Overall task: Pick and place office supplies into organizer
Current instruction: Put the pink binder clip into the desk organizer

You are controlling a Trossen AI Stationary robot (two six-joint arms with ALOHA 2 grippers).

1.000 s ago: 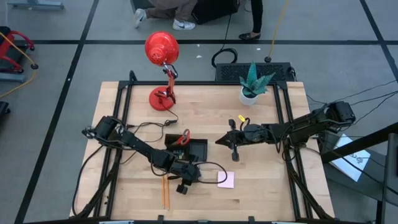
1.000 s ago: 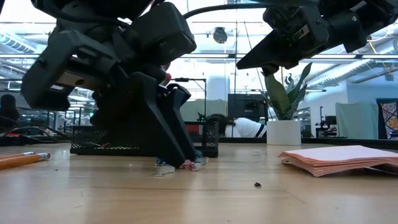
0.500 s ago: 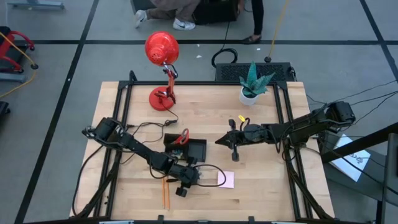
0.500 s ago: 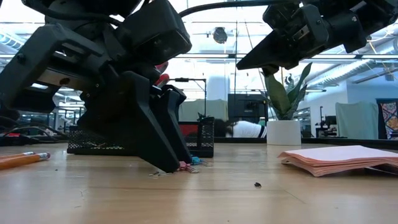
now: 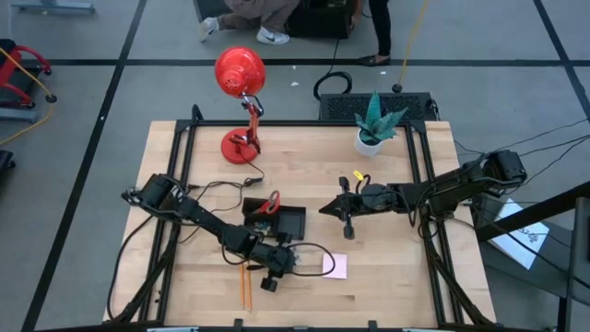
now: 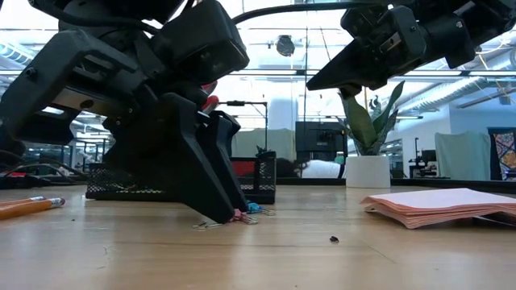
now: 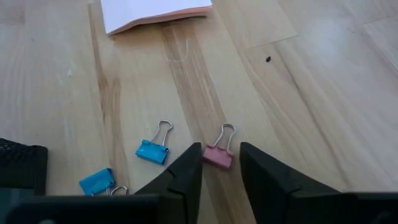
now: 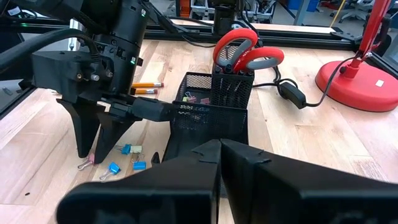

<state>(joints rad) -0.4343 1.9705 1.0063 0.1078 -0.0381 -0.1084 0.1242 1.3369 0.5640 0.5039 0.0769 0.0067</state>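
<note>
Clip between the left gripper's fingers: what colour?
Pink, with a silver wire handle; clearest in the left wrist view.

I see pale wood-grain table (image 7: 323, 74), pink clip (image 7: 217, 157), two blue clips (image 7: 152, 151), black mesh organizer (image 8: 208, 118), red-handled scissors (image 8: 247, 53), orange pencils (image 6: 31, 206), pink sticky pad (image 6: 439, 205), red lamp (image 5: 240, 72), both hands dark: left hand (image 7: 217, 177), right hand (image 8: 219, 155).

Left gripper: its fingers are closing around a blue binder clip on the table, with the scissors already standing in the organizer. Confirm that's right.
Not quite. The left wrist view shows the left gripper with its fingers either side of a pink binder clip; the blue binder clips lie off to one side. The scissors do stand in the organizer.
</note>
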